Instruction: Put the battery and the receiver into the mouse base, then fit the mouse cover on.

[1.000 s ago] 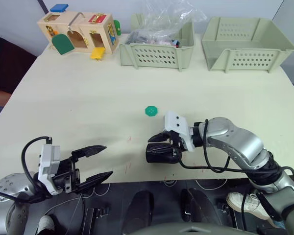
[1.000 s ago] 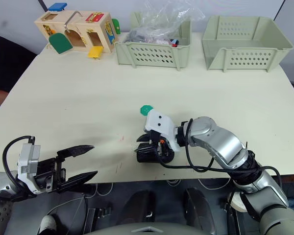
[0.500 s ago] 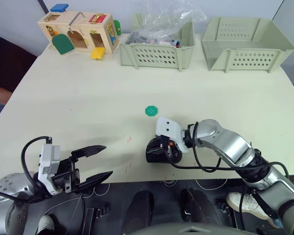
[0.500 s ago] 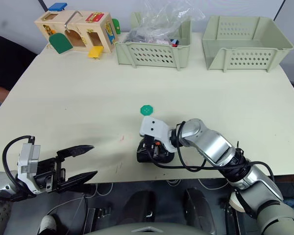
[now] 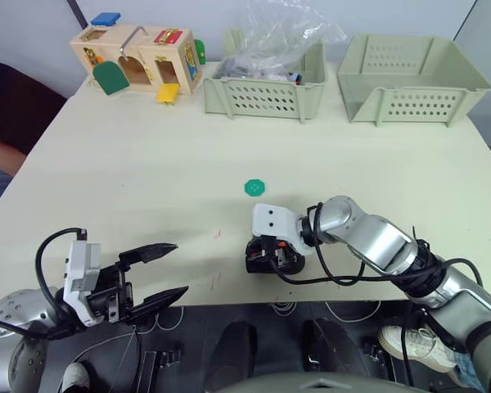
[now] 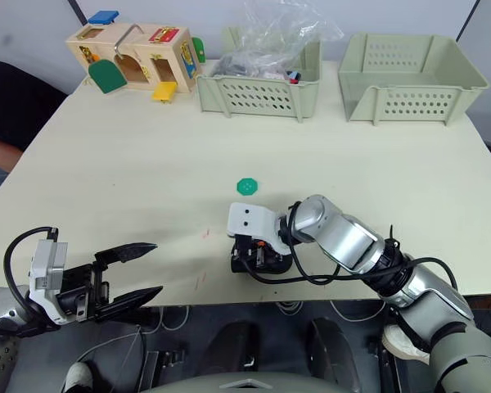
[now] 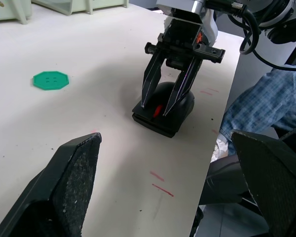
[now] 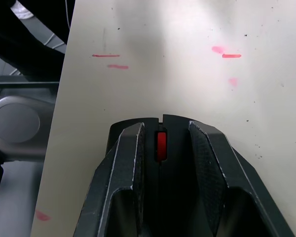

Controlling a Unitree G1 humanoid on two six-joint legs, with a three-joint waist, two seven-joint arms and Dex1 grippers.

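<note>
Near the table's front edge lies the mouse base (image 5: 264, 262), a black mouse body with a red patch (image 8: 161, 145) at its front. Its top looks rounded, and I cannot tell the mouse cover apart from it. My right gripper (image 7: 155, 109) stands over it pointing down. Its fingers (image 8: 130, 163) are slightly apart, and they rest on the mouse's top on either side of the red patch. My left gripper (image 5: 180, 268) hangs open and empty off the front edge, left of the mouse. The battery and the receiver are out of view.
A flat green disc (image 5: 254, 187) lies just beyond the mouse. At the back stand a basket (image 5: 262, 94) with a plastic bag, a second basket (image 5: 409, 98) and a wooden latch box (image 5: 139, 61). A person's plaid clothing (image 7: 256, 108) shows past the table's edge.
My right gripper moved down over the mouse's top, turning a little. The left gripper has not moved. The camera shifted a little.
</note>
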